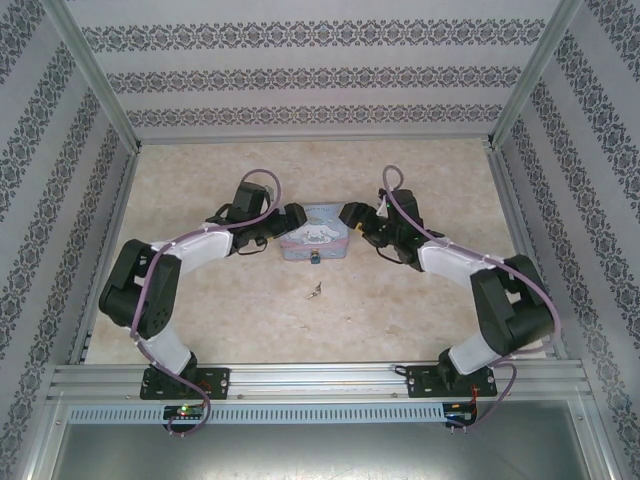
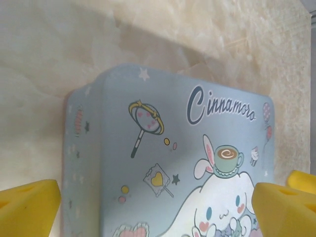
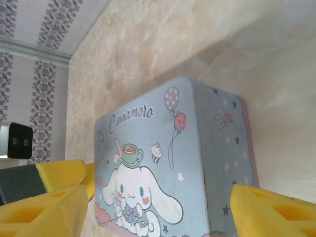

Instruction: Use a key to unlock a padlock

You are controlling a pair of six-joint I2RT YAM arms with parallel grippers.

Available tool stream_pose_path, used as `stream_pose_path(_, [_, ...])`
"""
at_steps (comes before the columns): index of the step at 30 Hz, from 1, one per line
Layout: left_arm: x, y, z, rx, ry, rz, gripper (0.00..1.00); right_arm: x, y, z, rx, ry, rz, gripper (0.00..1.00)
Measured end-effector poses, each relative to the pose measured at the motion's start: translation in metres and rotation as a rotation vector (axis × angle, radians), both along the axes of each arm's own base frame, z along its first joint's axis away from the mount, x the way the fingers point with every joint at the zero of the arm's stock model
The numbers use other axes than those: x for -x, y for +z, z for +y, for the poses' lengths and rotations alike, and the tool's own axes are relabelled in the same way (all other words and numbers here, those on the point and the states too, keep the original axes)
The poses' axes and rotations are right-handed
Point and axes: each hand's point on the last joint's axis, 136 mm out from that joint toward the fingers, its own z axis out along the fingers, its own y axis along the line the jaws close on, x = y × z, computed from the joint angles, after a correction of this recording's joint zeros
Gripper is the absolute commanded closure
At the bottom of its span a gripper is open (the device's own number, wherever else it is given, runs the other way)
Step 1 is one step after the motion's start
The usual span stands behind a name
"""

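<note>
Blue tin [image 1: 315, 238] sits between left gripper [image 2: 155, 202] and right gripper [image 3: 159, 202], both spread wide, empty. Padlock [image 1: 314, 258] hangs at its near side; key [image 1: 316, 291] lies loose nearer the bases. Seemingly step 1: next, pinch that flat key.

Left arm [image 1: 150, 290]: my base sits at the near rail, elbow folded outward to the left, white forearm reaching inward and away from me. Left gripper [image 1: 288, 224]: pointed right, jaws spread wide. In the left wrist view its yellow pads [image 2: 27, 210] sit at the two lower corners, well apart.

Right arm [image 1: 505, 305]: mirrored pose, elbow out to the right, forearm angled inward. Right gripper [image 1: 352, 220]: pointed left, facing my left gripper, near it but not touching. Its jaws are likewise spread, the foam fingers [image 3: 44, 212] well apart.
</note>
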Motion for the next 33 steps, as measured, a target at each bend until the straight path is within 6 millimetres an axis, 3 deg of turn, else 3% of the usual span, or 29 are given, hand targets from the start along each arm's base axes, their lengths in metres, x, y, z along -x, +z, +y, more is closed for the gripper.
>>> stream_pose_path(4, [-0.004, 0.027, 0.017, -0.016, 0.033, -0.064, 0.01, 0.008, 0.020, -0.009, 0.031, -0.005, -0.041, 0.26])
stream_pose_path(8, [-0.003, 0.052, 0.028, -0.025, 0.062, -0.121, 0.01, 0.032, 0.022, -0.006, 0.084, 0.015, -0.033, 0.29])
stream_pose_path(12, [0.005, 0.064, 0.035, -0.025, 0.084, -0.153, 0.01, 0.068, 0.005, 0.009, 0.169, 0.054, 0.026, 0.35])
stream_pose_path(19, [0.021, 0.056, 0.052, 0.001, 0.141, -0.120, 0.01, 0.126, -0.037, 0.032, 0.324, 0.084, 0.186, 0.47])
stream_pose_path(24, [0.023, 0.066, 0.056, 0.056, 0.181, -0.121, 0.01, 0.141, -0.058, 0.039, 0.407, 0.033, 0.286, 0.54])
stream_pose_path(33, [0.036, 0.058, 0.053, 0.163, 0.208, -0.062, 0.01, 0.140, -0.055, 0.076, 0.469, -0.001, 0.339, 0.53])
